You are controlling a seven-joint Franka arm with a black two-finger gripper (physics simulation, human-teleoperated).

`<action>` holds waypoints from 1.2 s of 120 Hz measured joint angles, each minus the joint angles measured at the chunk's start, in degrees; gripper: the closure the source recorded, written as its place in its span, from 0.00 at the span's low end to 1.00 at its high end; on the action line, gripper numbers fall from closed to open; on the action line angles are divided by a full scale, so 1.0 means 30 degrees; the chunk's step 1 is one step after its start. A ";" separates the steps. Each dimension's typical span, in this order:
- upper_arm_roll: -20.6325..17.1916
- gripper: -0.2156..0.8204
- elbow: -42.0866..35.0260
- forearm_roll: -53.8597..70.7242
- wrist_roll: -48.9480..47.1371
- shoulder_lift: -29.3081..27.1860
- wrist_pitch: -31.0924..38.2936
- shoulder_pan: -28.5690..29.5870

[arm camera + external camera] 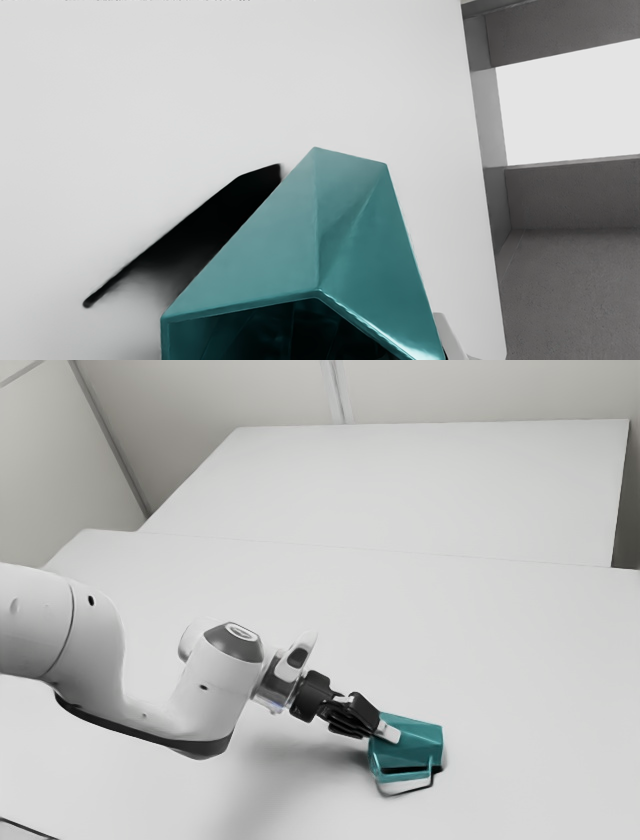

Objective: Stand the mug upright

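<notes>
In the exterior view, the teal, angular mug (412, 739) lies on its side on the table, its handle (433, 766) toward the bottom of that view. My gripper (385, 732) reaches down at a slant to the mug's end nearer the arm, its pale tip overlapping the teal wall. The faceted mug (300, 230) has its dark mouth facing my hand in the wrist view and its narrower end pointing away. A pale part of the gripper (451, 337) shows just outside one wall of the mug. The other side of the gripper is hidden.
The white table (250, 800) spreads around the mug, with a dark shadow beside the mug. Another white surface (400, 490) stands behind it in the exterior view. Past the table's edge, the wrist view has grey structures (570, 280).
</notes>
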 joint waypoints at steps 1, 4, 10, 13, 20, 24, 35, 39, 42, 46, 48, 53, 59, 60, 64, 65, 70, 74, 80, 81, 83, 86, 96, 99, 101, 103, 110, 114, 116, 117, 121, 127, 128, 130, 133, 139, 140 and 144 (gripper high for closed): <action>0.0000 0.92 0.0004 0.0001 -0.0002 -0.0008 0.0002 -0.0005; 0.0004 0.93 0.0012 0.0010 -0.0005 -0.0054 0.0006 -0.0020; 0.0007 0.93 0.0050 0.0036 -0.0015 -0.0247 0.0052 -0.0056; 0.0012 0.93 0.0073 0.0051 -0.0021 -0.0383 0.0114 -0.0083; -0.0010 0.93 0.0119 0.0138 -0.0055 -0.0716 0.0238 -0.0107; -0.0012 0.93 0.0140 0.0242 -0.0095 -0.0921 0.0303 -0.0132; 0.0001 0.93 0.0213 0.0798 -0.0227 -0.1383 0.0508 -0.0261; 0.0015 0.94 0.0400 0.1340 -0.0346 -0.1552 0.0564 -0.0312; 0.0022 0.94 0.0623 0.1939 -0.0492 -0.1671 0.0601 -0.0321; 0.0028 0.94 0.0991 0.2942 -0.0765 -0.1794 0.0640 -0.0282; 0.0029 0.95 0.1162 0.3485 -0.0922 -0.1838 0.0658 -0.0243; 0.0032 0.95 0.1543 0.4925 -0.1372 -0.1938 0.0679 -0.0083; 0.0032 0.95 0.1959 0.6679 -0.1959 -0.2015 0.0683 0.0171; 0.0032 0.95 0.2017 0.6969 -0.2061 -0.2023 0.0681 0.0217; 0.0031 0.95 0.2312 0.8185 -0.2493 -0.2055 0.0659 0.0391; 0.0031 0.94 0.2395 0.8492 -0.2604 -0.2058 0.0652 0.0428; 0.0020 0.94 0.2788 1.0020 -0.3173 -0.2067 0.0575 0.0616; 0.0013 0.95 0.3090 1.1127 -0.3633 -0.2071 0.0400 0.0792; 0.0007 0.95 0.3454 1.2615 -0.4330 -0.2074 0.0105 0.1073; 0.0006 0.95 0.3504 1.2856 -0.4449 -0.2074 0.0059 0.1116; -0.0025 0.95 0.3591 1.3339 -0.4691 -0.2075 -0.0045 0.1235; -0.0145 0.95 0.3733 1.4034 -0.5055 -0.2075 -0.0209 0.1485; -0.0612 0.95 0.4149 1.6044 -0.6219 -0.2068 -0.0697 0.2313; -0.0809 0.95 0.4232 1.6556 -0.6546 -0.2060 -0.0811 0.2599; -0.0959 0.95 0.4282 1.6899 -0.6768 -0.2049 -0.0881 0.2803; -0.1116 0.95 0.4333 1.7280 -0.6998 -0.2040 -0.0948 0.3004; -0.1402 0.95 0.4542 1.8518 -0.7807 -0.2048 -0.1210 0.3384; -0.1469 0.95 0.4634 1.9207 -0.8269 -0.2061 -0.1375 0.3473; -0.1490 0.95 0.4670 1.9562 -0.8502 -0.2072 -0.1463 0.3499; -0.1499 0.95 0.4688 1.9745 -0.8620 -0.2077 -0.1513 0.3508; -0.1521 0.95 0.4833 2.0511 -0.9093 -0.2116 -0.1742 0.3536; -0.1520 0.95 0.5088 2.1725 -0.9819 -0.2162 -0.2149 0.3544; -0.1520 0.95 0.5118 2.1912 -0.9936 -0.2167 -0.2215 0.3547; -0.1512 0.95 0.5166 2.2272 -1.0168 -0.2173 -0.2342 0.3548; -0.1503 0.95 0.5214 2.2777 -1.0502 -0.2180 -0.2520 0.3592; -0.1474 0.95 0.5264 2.3728 -1.1130 -0.2203 -0.2823 0.3762; -0.1468 0.95 0.5269 2.3875 -1.1230 -0.2205 -0.2867 0.3793; -0.1440 0.95 0.5282 2.4434 -1.1617 -0.2213 -0.3025 0.3895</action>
